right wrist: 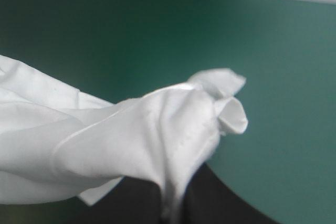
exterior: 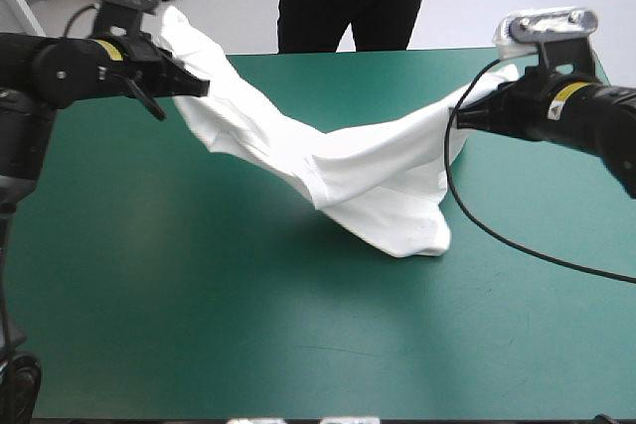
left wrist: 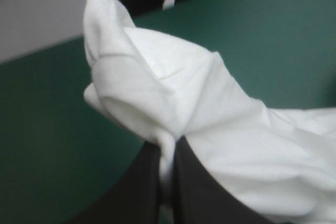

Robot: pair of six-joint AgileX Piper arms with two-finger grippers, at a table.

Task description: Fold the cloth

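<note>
White T-shirt (exterior: 348, 166) hangs stretched between both grippers over the table (exterior: 199, 325), sagging low at centre. Left gripper (exterior: 202, 86), at ten o'clock, is clamped on one end; right gripper (exterior: 460, 116), at two o'clock, on the other.

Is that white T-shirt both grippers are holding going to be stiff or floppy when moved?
Probably floppy: the T-shirt sags between the left gripper and right gripper, drooping toward the table. Likely light, since small pinches hold it up. It might slip, as only bunched edges are clamped.
</note>
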